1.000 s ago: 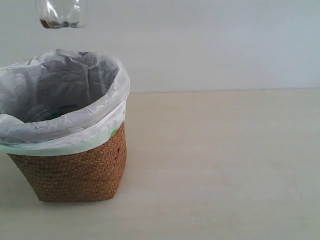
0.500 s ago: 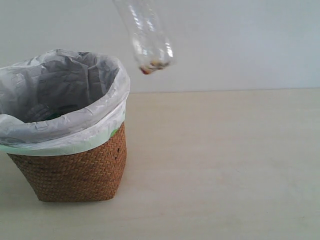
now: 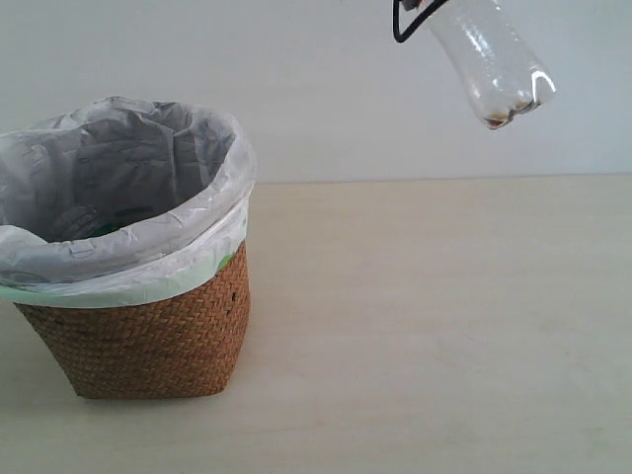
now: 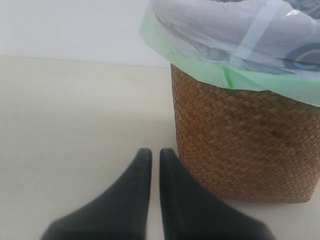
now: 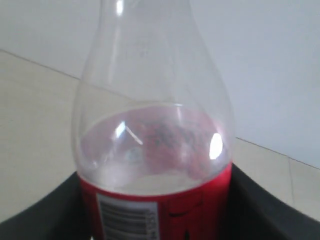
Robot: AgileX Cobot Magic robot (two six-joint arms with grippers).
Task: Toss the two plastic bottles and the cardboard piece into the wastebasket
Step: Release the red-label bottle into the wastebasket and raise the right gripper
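Observation:
The slim clear bottle [image 3: 489, 59] with the red label hangs tilted, base down, high at the upper right, far to the right of the wastebasket [image 3: 148, 341]. My right gripper [image 5: 155, 212] is shut on its red label [image 5: 150, 215], a dark finger [image 5: 260, 205] on each side. The cap is out of view. My left gripper [image 4: 155, 155] is shut and empty, low beside the wicker wall of the wastebasket [image 4: 240, 140]. A bit of green [image 3: 104, 229] shows deep inside the basket; I cannot tell what it is. The cardboard piece is out of view.
A translucent white bag [image 3: 118, 168] lines the basket and folds over its rim. The pale wooden table [image 3: 425, 326] stretches to the right of the basket, with a plain white wall behind. A black cable loop [image 3: 400, 25] shows by the bottle's upper end.
The bottle has swung from above the basket at the top left to the upper right, tilting as it went. The basket has not moved.

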